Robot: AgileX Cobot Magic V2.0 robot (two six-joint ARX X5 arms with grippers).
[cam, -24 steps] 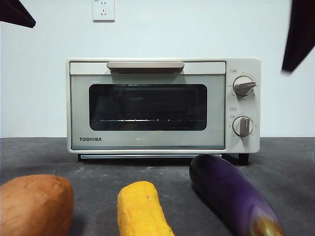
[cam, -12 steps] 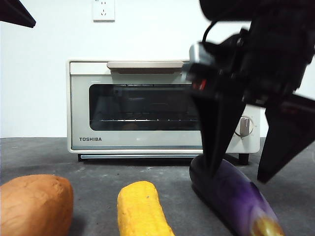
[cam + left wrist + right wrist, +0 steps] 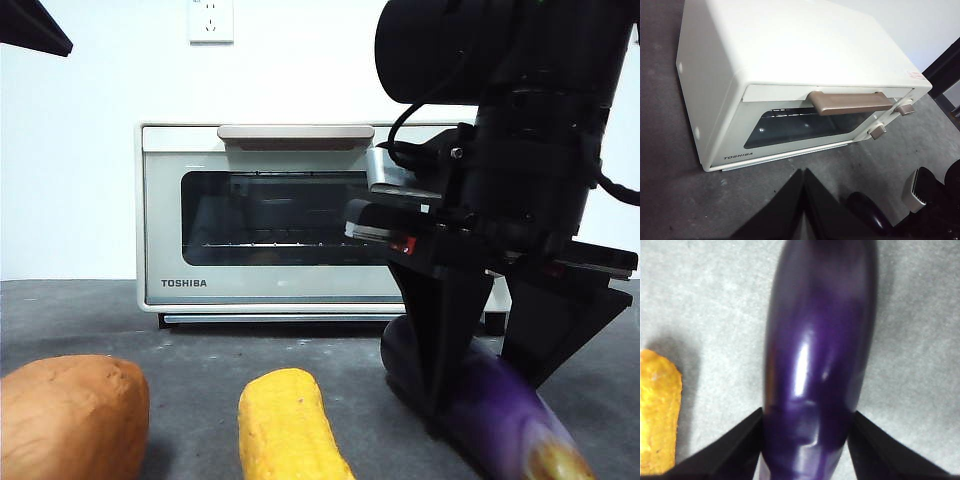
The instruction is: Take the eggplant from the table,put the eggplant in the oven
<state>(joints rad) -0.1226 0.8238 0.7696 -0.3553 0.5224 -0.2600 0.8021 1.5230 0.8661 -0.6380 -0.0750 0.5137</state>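
Observation:
The purple eggplant (image 3: 500, 415) lies on the dark grey table (image 3: 200, 350) in front of the oven's right end, its stem end toward the camera. My right gripper (image 3: 485, 405) has come down over it. In the right wrist view the open right gripper (image 3: 807, 414) straddles the glossy eggplant (image 3: 820, 355), one jaw close against each side. The cream Toshiba oven (image 3: 300, 215) stands behind with its door closed. My left gripper (image 3: 802, 172) is shut and empty, hovering in front of the oven (image 3: 790, 65); it shows as a black tip (image 3: 35, 28) at the top left corner.
A yellow corn cob (image 3: 290, 425) lies just left of the eggplant, also seen as the corn cob (image 3: 657, 410) beside the right gripper's left jaw. An orange-brown sweet potato (image 3: 70, 415) sits at the near left. A white wall rises behind the oven.
The right arm dropped from the top right corner down over the eggplant, its jaws now low on both sides of it. The eggplant shifted slightly. The left arm stayed still.

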